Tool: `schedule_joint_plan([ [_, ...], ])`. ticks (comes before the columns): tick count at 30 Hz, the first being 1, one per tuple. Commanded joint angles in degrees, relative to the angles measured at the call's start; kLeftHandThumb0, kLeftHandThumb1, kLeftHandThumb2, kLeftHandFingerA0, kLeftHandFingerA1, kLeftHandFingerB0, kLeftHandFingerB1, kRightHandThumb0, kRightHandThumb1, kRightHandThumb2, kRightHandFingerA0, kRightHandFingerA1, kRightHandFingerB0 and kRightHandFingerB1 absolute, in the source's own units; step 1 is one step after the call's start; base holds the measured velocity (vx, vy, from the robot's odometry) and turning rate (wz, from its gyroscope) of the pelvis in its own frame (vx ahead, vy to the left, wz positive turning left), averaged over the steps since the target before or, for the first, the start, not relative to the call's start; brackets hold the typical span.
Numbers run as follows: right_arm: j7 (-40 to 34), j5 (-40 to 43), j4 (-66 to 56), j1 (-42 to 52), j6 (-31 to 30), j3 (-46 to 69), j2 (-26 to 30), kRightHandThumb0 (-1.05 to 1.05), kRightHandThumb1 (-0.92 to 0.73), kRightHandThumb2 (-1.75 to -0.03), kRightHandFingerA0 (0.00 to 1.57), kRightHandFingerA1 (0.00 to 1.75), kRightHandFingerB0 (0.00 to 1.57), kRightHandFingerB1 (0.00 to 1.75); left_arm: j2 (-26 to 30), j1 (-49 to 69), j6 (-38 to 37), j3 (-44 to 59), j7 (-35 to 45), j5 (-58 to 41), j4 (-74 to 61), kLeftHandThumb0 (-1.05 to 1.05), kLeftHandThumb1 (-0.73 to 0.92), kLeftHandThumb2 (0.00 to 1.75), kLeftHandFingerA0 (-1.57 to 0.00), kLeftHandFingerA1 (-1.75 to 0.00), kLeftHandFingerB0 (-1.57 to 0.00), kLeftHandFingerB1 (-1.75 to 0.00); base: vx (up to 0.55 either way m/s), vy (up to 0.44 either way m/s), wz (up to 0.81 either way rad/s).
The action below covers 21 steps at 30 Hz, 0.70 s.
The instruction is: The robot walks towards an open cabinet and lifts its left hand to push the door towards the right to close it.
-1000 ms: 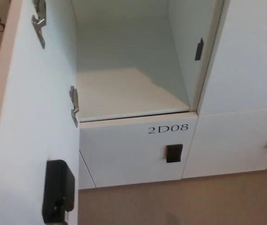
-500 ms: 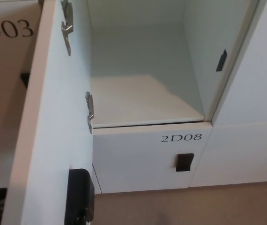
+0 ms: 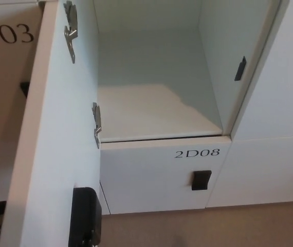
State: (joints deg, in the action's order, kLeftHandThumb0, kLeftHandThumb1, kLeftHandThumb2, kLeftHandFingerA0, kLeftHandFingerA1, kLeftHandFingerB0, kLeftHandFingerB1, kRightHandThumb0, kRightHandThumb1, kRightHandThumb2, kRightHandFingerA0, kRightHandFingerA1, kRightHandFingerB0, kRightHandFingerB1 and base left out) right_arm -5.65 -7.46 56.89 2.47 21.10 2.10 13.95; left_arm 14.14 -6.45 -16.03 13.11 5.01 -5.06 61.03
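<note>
Left robot hand partly in view at the lower left; right one out of view, so I can't tell its state. Cabinet door [image 3: 54,144] stands wide open at near left, edge toward me, hinges [image 3: 96,125] on its inner face, black latch [image 3: 85,218] low down. Empty cabinet [image 3: 157,110] behind, drawer 2D08 [image 3: 159,172] below. Risk, as I judge it: left robot hand comes up and strikes the door edge or the latch rather than the outer face.

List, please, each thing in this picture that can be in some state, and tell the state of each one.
Cabinet door: open, swung out on the left.
Open compartment: nothing inside.
Door marked 2D08: closed.
Door marked D03: closed, partly hidden.
Right-hand doors: closed.
Robot's hands: left partly shows at the lower left, right out of view.
</note>
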Motion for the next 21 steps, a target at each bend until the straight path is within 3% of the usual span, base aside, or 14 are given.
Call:
schedule_joint_plan([
  [1, -0.3, -0.1, 0.6, 1.5, 0.3, -0.2, -0.4, -0.22, -0.69, -0.60, 0.70, 0.50, 0.52, 0.43, -5.9, 0.1, -3.2, 2.3, -3.4, -3.2, -6.5, -0.77, 0.84, 0.73, -0.24, -1.01, -0.14, -0.79, 0.00, 0.000, 0.00],
  [3, -0.6, -0.4, 0.4, 2.1, 0.8, -0.7, -1.0, -0.22, -0.69, -0.60, 0.66, 0.49, 0.51, 0.43, -10.7, -1.9, -0.7, 0.4, -6.6, -2.0, -13.3, -0.79, 0.90, 0.69, -0.26, -0.95, -0.21, -0.75, 0.02, 0.017, 0.04],
  [4, -0.8, -0.5, -0.6, 3.1, 0.6, -0.9, -1.6, -0.23, -0.68, -0.60, 0.69, 0.50, 0.52, 0.42, -17.8, -6.2, 1.4, -3.9, -8.9, 0.0, -17.9, -0.83, 0.54, 1.00, -0.40, -0.78, -0.39, -0.72, 0.00, 0.000, 0.00],
  [5, -1.0, -0.5, -1.3, 3.8, 0.5, -1.1, -2.0, -0.23, -0.68, -0.60, 0.69, 0.50, 0.52, 0.42, -22.7, -9.3, 2.8, -7.0, -10.4, 1.3, -21.0, -0.83, 0.54, 1.00, -0.40, -0.78, -0.39, -0.72, 0.00, 0.000, 0.00],
  [6, -1.6, -0.8, -2.2, 4.5, 1.0, -1.3, -2.2, -0.25, -0.68, -0.59, 0.71, 0.51, 0.54, 0.43, -30.7, -15.8, 5.0, -13.8, -11.9, 6.1, -21.7, -0.91, 0.67, 0.61, -0.57, -0.68, -0.60, -0.54, 0.00, 0.000, 0.00],
  [9, -2.1, -1.3, -3.1, 5.2, 1.7, -1.7, -2.3, -0.25, -0.68, -0.59, 0.71, 0.51, 0.54, 0.43, -38.4, -22.4, 7.5, -21.0, -13.2, 11.5, -21.9, -0.91, 0.67, 0.61, -0.57, -0.68, -0.60, -0.54, 0.00, 0.000, 0.00],
  [10, -2.2, -1.4, -4.3, 5.5, 1.4, -1.7, -2.0, -0.27, -0.68, -0.60, 0.71, 0.52, 0.55, 0.44, -46.9, -27.1, 7.6, -25.7, -10.6, 12.7, -18.5, -0.83, 0.85, 0.66, -0.24, -0.92, -0.23, -0.76, 0.02, 0.034, 0.10],
  [11, -2.2, -1.4, -5.1, 5.7, 1.1, -1.7, -1.8, -0.27, -0.68, -0.60, 0.71, 0.52, 0.55, 0.44, -52.4, -29.8, 7.4, -28.3, -8.5, 12.9, -16.0, -0.83, 0.85, 0.66, -0.24, -0.92, -0.23, -0.76, 0.02, 0.035, 0.13],
  [12, -2.6, -1.8, -6.0, 6.6, 1.0, -2.0, -2.3, -0.27, -0.68, -0.60, 0.71, 0.52, 0.55, 0.44, -61.1, -30.4, 9.5, -34.3, -6.7, 13.1, -13.9, -0.84, 0.92, 1.26, 0.00, -0.34, 0.00, 0.00, 0.00, 0.000, 0.00],
  [13, -2.9, -2.0, -6.6, 7.2, 1.0, -2.3, -2.8, -0.27, -0.68, -0.60, 0.71, 0.52, 0.55, 0.44, -66.7, -30.4, 11.2, -38.3, -5.8, 13.3, -12.6, -0.84, 0.92, 1.26, 0.00, -0.34, 0.00, 0.00, 0.02, 0.035, 0.14],
  [14, -3.4, -2.4, -7.6, 8.5, 1.2, -2.7, -3.4, -0.27, -0.68, -0.60, 0.71, 0.52, 0.55, 0.44, -73.4, -30.5, 10.8, -42.6, -4.5, 13.6, -7.6, -0.96, 0.92, 1.75, 0.00, 0.00, 0.00, 0.00, 0.02, 0.029, 0.10],
  [15, -3.7, -2.7, -8.4, 9.4, 1.3, -3.0, -3.7, -0.27, -0.68, -0.60, 0.71, 0.52, 0.55, 0.44, -77.9, -30.6, 10.3, -45.4, -3.7, 13.7, -3.9, -0.96, 0.92, 1.75, 0.00, 0.00, 0.00, 0.00, 0.02, 0.037, 0.07],
  [16, -4.2, -3.5, -9.9, 10.9, 1.6, -3.5, -3.7, -0.22, -0.69, -0.60, 0.67, 0.49, 0.51, 0.42, -84.4, -34.1, 4.7, -43.6, -1.8, 15.3, 5.6, -0.58, 0.48, 0.82, -0.75, -0.58, -0.56, -0.50, 0.01, 0.038, 0.14],
  [21, -4.5, -5.2, -11.9, 10.8, 2.2, -4.7, -3.5, -0.21, -0.66, -0.59, 0.72, 0.51, 0.55, 0.43, -93.1, -37.2, -8.0, -36.9, 4.3, 20.5, 25.2, -0.48, 0.55, 0.58, -0.73, -0.42, -0.65, -0.40, 0.00, 0.008, 0.03],
])
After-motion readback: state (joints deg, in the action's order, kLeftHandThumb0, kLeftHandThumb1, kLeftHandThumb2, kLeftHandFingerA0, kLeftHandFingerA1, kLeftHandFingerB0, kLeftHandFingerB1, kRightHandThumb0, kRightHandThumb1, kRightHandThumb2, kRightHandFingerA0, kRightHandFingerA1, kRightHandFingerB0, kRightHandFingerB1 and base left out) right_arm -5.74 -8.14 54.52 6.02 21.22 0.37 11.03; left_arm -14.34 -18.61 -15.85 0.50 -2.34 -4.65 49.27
